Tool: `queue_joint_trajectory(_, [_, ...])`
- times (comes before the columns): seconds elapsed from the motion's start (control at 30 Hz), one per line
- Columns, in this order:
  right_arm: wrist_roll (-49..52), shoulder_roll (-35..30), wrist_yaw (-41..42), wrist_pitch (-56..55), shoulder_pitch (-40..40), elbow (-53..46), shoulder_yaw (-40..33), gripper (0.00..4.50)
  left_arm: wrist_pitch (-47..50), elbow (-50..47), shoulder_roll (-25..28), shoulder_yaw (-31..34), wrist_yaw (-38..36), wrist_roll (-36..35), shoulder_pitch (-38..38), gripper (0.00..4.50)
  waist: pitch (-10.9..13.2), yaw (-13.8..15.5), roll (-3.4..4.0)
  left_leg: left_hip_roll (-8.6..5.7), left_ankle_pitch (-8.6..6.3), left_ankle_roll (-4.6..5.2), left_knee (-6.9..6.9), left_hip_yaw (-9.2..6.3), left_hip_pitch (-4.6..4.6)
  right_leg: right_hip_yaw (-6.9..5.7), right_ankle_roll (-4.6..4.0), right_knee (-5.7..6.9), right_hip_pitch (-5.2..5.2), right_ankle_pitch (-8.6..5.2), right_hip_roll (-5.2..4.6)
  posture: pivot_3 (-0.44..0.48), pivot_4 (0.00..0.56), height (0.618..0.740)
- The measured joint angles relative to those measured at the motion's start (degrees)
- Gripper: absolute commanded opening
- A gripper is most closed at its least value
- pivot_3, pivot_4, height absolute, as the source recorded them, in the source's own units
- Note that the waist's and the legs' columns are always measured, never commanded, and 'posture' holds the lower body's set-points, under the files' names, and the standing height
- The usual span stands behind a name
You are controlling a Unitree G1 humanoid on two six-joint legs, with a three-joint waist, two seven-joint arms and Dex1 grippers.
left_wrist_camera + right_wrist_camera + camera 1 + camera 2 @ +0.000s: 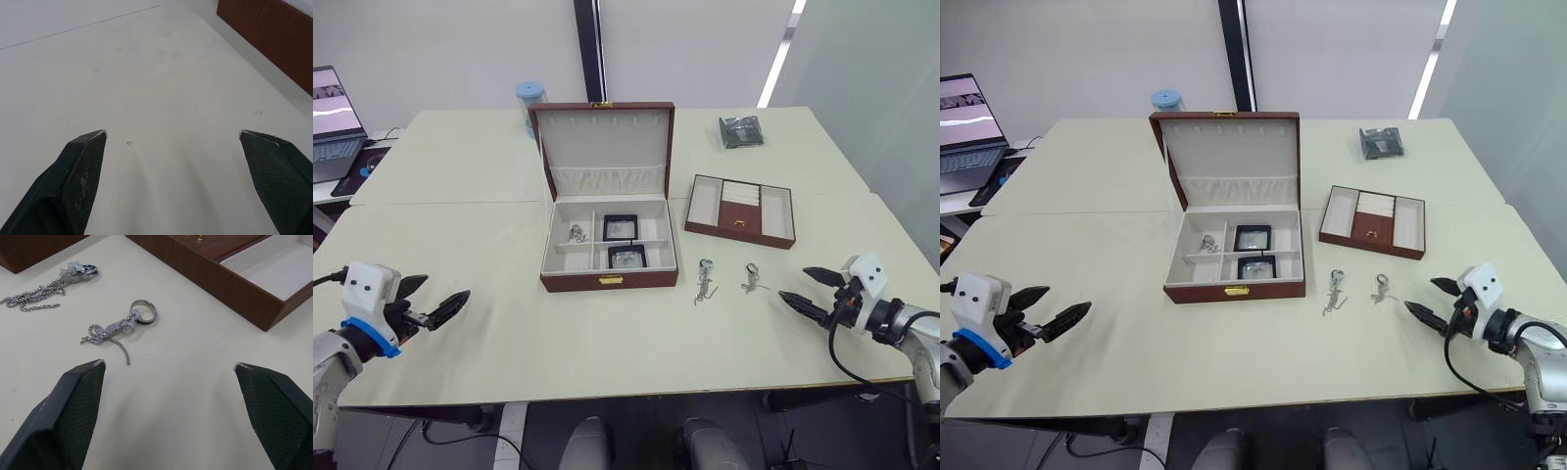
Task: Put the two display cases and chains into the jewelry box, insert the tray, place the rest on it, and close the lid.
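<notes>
Cream table [509, 323], head view: jewelry box [609, 281] open at centre, both display cases [621, 227] inside; tray [741, 211] right of it, two ring pieces [705, 281] below. My right gripper [813, 292] spread, lower right. Left wrist: left gripper [171, 142] spread over bare tabletop. Right wrist: nearest ring [143, 312] upper centre, beyond fingertips; risk: thin chain slips or snags w/ neighbour piece.

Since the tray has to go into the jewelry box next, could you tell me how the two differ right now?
The jewelry box is larger and deeper, with its lid standing open; the tray is shallow, narrower and lidless. The jewelry box already holds two display cases and a chain; the tray's sections are empty. The jewelry box has a gold front clasp, the tray a small gold knob. Both are reddish-brown with cream lining.
</notes>
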Motion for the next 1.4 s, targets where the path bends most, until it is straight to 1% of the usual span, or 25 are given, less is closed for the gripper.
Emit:
queue_joint_trajectory(0.53, [0.03, -1.12, 0.34, -3.0, -2.55, 3.36, 0.71, 4.46, 0.01, -3.06, -0.13, 1.07, 0.61, -0.05, 1.98, 4.5, 0.0, 0.03, 0.0, 0.0, 0.0, 0.0, 0.0, 0.0, 0.0, -0.01, 0.0, 0.0, 0.02, 0.0, 0.0, 0.0, 0.15, 0.74])
queue_joint_trajectory(0.7, [0.02, -1.25, 1.72, -3.41, -2.82, 4.44, 0.93, 4.46, -0.59, -4.01, -0.68, 1.4, 1.16, 0.15, 2.37, 4.5, 0.0, 0.02, 0.0, -0.01, 0.0, 0.0, 0.01, 0.01, 0.01, 0.01, 0.0, 0.0, 0.03, 0.0, -0.01, 0.0, 0.15, 0.74])
queue_joint_trajectory(0.87, [0.06, -2.94, 3.94, -2.44, -4.39, 3.19, 3.08, 4.46, -2.87, -7.32, -1.26, 0.92, -0.7, 1.04, 4.45, 4.5, 0.0, -0.03, 0.01, 0.0, 0.0, 0.0, 0.0, 0.03, 0.04, 0.02, 0.0, 0.01, 0.03, 0.0, 0.0, 0.0, 0.15, 0.74])
queue_joint_trajectory(1.0, [0.38, -5.47, 7.52, 0.52, -8.9, 1.14, 5.76, 4.46, -2.8, -13.29, -3.18, -2.44, -1.21, 1.01, 4.62, 4.5, 0.01, 0.05, 0.02, -0.04, 0.0, 0.0, 0.03, 0.03, 0.05, 0.03, 0.0, 0.01, 0.08, 0.0, -0.04, 0.0, 0.15, 0.74])
queue_joint_trajectory(1.1, [1.25, -7.6, 10.72, 3.61, -12.64, -0.5, 7.81, 4.46, -2.53, -19.42, -4.99, -7.24, -1.31, 0.94, 4.63, 4.5, 0.0, 0.1, 0.0, -0.05, 0.0, 0.0, 0.02, -0.02, 0.03, 0.0, 0.0, -0.01, 0.09, 0.0, -0.05, 0.0, 0.15, 0.74])
queue_joint_trajectory(1.2, [1.05, -9.2, 14.02, 6.69, -17.43, -0.43, 11.58, 4.46, -2.11, -23.84, -6.42, -12.72, -1.51, 1.03, 3.87, 4.5, 0.02, 0.08, 0.04, -0.05, 0.0, 0.0, 0.02, -0.01, 0.05, 0.01, 0.0, 0.0, 0.09, 0.0, -0.03, 0.0, 0.15, 0.74])
queue_joint_trajectory(1.3, [-0.1, -9.24, 16.26, 7.29, -23.24, 2.23, 14.59, 4.46, -2.19, -25.63, -6.82, -17.97, -2.71, 1.57, 1.97, 4.5, 0.02, 0.0, 0.04, -0.03, 0.0, 0.0, 0.04, -0.01, 0.06, 0.02, 0.0, 0.01, 0.09, 0.0, 0.02, 0.0, 0.15, 0.74])
queue_joint_trajectory(1.4, [-2.38, -9.41, 18.22, 6.84, -28.64, 6.88, 17.53, 4.46, -3.27, -25.55, -7.49, -20.76, -3.91, 2.13, -0.14, 4.5, 0.03, 0.08, 0.05, -0.05, 0.0, 0.0, 0.05, 0.01, 0.04, 0.03, 0.0, 0.0, 0.08, 0.0, 0.02, 0.0, 0.15, 0.74])
